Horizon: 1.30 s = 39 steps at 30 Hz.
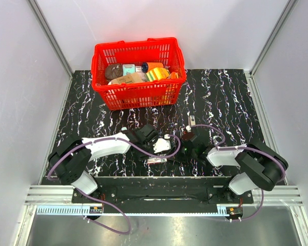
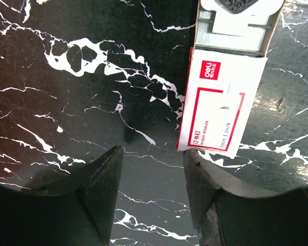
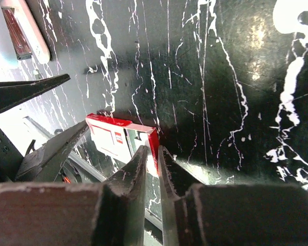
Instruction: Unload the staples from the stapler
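The stapler (image 1: 189, 123) seems to be the slim piece of pale metal and dark parts lying on the table (image 1: 220, 102) just beyond the right arm's wrist. It sits well apart from the fingertips, and neither arm touches it. The right gripper (image 3: 153, 149) is narrow, its fingers almost together at the open end of the staple box (image 2: 215, 102); whether they pinch it cannot be told. The left gripper (image 2: 151, 154) stands about half wide over bare table, holding nothing, with one finger just beside the box's closed end. The box's tray is slid out, showing staple strips (image 2: 231, 36). A red basket (image 1: 138, 95) at the far side holds an orange item, a yellow-green one and tan packets.
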Each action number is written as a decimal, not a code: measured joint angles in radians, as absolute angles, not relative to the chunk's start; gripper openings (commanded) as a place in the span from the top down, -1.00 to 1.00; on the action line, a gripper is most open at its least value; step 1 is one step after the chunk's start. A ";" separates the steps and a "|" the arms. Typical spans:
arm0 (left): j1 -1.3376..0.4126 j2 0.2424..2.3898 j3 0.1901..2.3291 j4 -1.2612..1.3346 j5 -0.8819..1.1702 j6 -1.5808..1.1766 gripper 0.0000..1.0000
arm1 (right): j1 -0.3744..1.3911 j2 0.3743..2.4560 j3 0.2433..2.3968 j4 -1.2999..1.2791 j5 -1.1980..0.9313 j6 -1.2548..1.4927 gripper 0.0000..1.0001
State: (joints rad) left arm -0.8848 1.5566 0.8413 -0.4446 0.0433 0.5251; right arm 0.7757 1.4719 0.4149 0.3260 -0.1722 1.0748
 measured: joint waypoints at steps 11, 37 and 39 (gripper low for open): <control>-0.889 1.561 0.845 -0.441 0.033 0.522 -0.09 | 0.776 1.538 0.416 0.430 -0.238 1.081 0.64; -0.910 1.569 0.855 -0.453 -0.029 0.515 -0.08 | 0.792 1.629 0.424 0.575 -0.306 1.109 0.44; -0.910 1.571 0.858 -0.462 -0.035 0.515 -0.08 | 0.795 1.641 0.433 0.580 -0.310 1.109 0.43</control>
State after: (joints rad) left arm -0.9096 1.5707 0.8577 -0.4622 -0.0353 0.5152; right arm 0.7952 1.6405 0.4328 0.5797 -0.3096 1.1091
